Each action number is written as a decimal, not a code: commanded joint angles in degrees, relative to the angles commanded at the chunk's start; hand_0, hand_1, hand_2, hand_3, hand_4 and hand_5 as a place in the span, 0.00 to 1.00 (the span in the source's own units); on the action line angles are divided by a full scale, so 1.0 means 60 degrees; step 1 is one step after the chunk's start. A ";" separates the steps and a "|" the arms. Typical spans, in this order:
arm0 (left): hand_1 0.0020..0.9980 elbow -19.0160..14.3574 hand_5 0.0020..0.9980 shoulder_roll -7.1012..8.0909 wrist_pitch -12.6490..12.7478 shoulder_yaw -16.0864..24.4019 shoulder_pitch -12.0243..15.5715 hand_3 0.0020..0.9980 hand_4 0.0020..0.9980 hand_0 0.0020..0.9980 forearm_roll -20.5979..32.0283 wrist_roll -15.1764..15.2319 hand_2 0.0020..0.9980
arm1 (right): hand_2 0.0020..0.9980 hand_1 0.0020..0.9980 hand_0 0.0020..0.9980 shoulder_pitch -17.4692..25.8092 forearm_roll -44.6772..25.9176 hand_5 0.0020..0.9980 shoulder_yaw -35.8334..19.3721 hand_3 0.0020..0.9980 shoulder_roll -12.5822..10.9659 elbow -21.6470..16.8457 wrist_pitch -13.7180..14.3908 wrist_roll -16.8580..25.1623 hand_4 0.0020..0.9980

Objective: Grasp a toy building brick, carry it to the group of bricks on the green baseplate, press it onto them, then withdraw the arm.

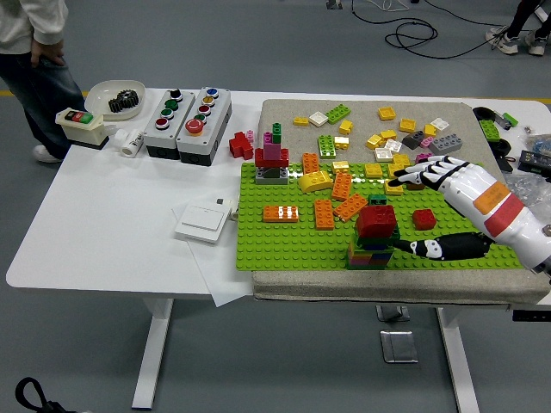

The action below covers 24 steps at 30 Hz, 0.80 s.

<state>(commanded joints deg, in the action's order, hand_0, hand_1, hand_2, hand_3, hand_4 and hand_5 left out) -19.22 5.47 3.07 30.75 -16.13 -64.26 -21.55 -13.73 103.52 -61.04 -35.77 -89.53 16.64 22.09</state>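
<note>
A red brick (377, 221) tops a short stack of coloured bricks (372, 249) near the green baseplate's (284, 241) near edge. A smaller red brick (424, 218) lies loose just to its right. The right hand (452, 185) hovers right of the stack, clear of it, fingers (419, 175) spread wide and holding nothing, thumb (448, 249) low beside the stack.
</note>
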 joint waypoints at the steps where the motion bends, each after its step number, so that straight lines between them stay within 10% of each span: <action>1: 0.70 0.0001 0.66 0.0000 -0.0002 0.0003 0.0005 0.59 0.67 0.67 -0.0006 -0.0001 0.71 | 0.79 0.76 0.85 0.0007 -0.0434 0.62 -0.0102 0.75 0.0064 0.0027 -0.0008 -0.0120 0.94; 24: 0.70 0.0000 0.66 0.0013 -0.0025 0.0039 0.0068 0.59 0.67 0.67 -0.0065 -0.0016 0.71 | 0.84 0.78 0.85 0.0312 -0.9646 0.74 -0.2231 0.86 0.1055 0.0056 -0.0750 -0.1847 1.00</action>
<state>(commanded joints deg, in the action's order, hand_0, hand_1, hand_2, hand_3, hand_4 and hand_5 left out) -19.22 5.55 2.92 30.99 -15.72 -64.66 -21.65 -11.86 45.65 -74.42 -29.44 -89.20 12.14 11.01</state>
